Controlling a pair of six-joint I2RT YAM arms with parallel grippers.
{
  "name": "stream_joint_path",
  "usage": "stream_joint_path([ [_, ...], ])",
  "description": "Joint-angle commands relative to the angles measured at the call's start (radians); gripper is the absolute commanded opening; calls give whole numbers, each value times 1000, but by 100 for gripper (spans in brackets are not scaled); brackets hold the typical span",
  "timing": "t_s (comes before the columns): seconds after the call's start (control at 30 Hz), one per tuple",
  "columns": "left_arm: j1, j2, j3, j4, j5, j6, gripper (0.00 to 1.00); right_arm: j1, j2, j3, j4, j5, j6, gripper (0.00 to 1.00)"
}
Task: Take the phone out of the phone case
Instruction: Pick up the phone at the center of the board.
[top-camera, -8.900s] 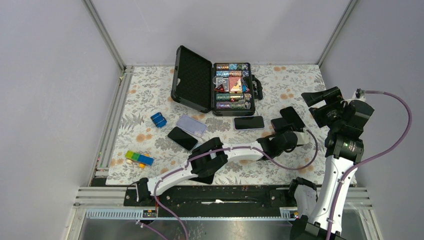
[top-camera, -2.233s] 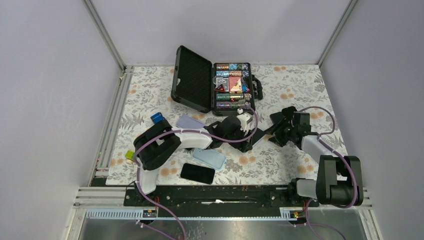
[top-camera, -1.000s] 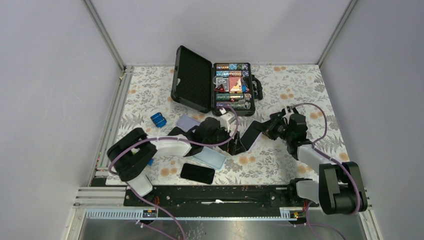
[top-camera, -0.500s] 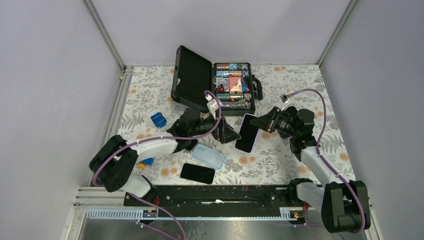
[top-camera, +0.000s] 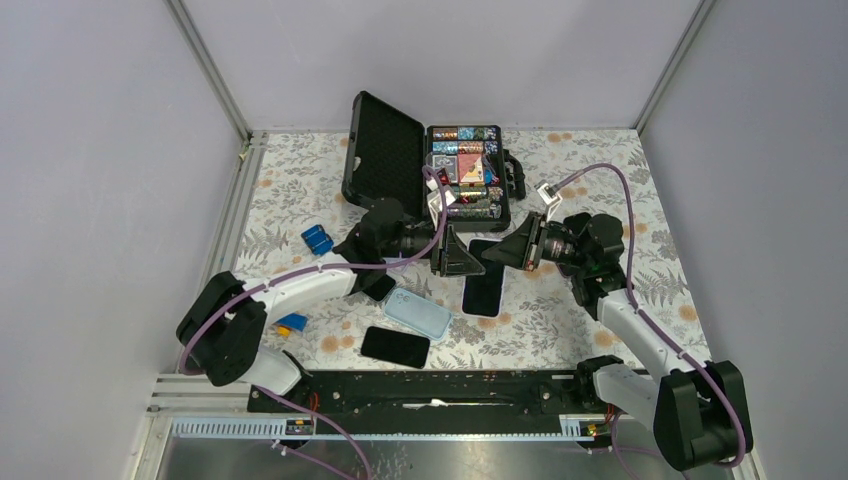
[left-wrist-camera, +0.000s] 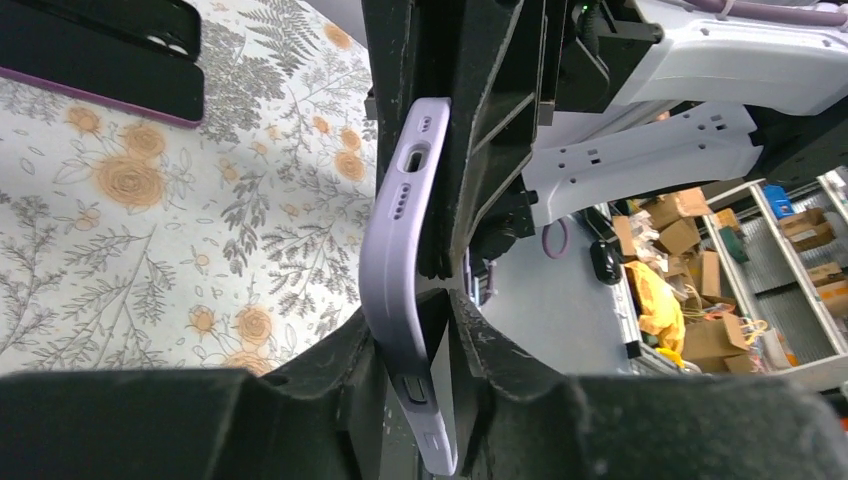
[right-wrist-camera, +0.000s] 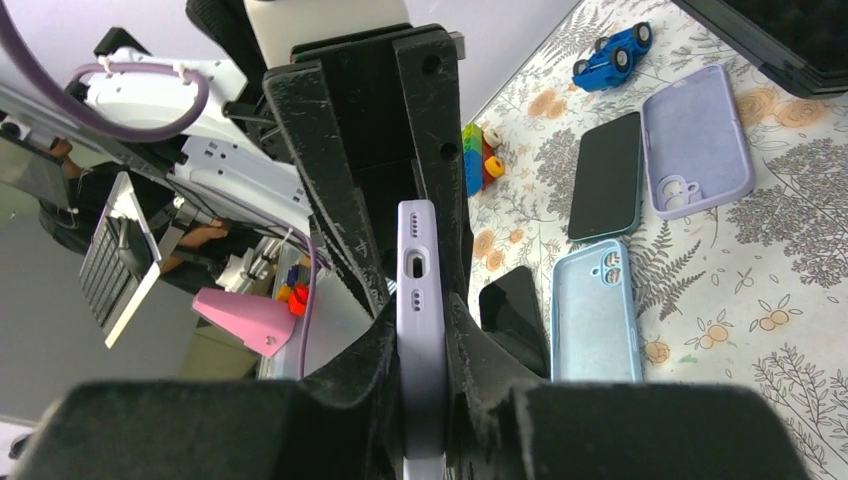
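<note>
A lilac phone case (right-wrist-camera: 420, 270) with the phone in it hangs above the mat's middle, held between both grippers. From above, the phone shows as a dark tilted screen (top-camera: 484, 292). My right gripper (right-wrist-camera: 422, 335) is shut on one long edge of the case, whose port end points toward it. My left gripper (left-wrist-camera: 415, 335) comes from the opposite side, shut on the case (left-wrist-camera: 395, 250). In the top view the left gripper (top-camera: 462, 262) and right gripper (top-camera: 502, 252) face each other almost tip to tip.
On the mat lie a light blue case (top-camera: 418, 314), a black phone (top-camera: 395, 347), an empty lilac case (right-wrist-camera: 696, 140), a dark phone (right-wrist-camera: 605, 176), a blue toy car (top-camera: 317, 240) and coloured blocks (right-wrist-camera: 478, 160). An open black carry case (top-camera: 425, 175) stands behind.
My left gripper has closed from partly open onto the case. Both arms have drawn in, so the phone now hangs tilted between them, nearer the mat's middle.
</note>
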Motion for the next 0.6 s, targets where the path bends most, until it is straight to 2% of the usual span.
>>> stream_joint_path([
  [0.0,3,5,49,-1,55,-11,22,23,-10,62,82,-47,16,1],
  [0.13,3,20,52,35,76,-60,22,26,0,70,91,-28,23,1],
  [0.3,3,51,38,173,95,-180,22,27,35,79,143,-18,55,1],
  [0.33,3,61,33,223,110,-213,20,28,42,80,157,-19,64,1],
  [0.4,6,79,22,316,131,-283,9,28,54,87,167,-18,74,3],
  [0.43,8,81,17,341,127,-302,2,28,54,91,162,-12,75,10],
  [0.47,12,81,12,358,119,-316,0,28,53,92,142,5,70,20],
  [0.57,36,53,-3,337,66,-310,0,27,25,101,46,89,33,56],
])
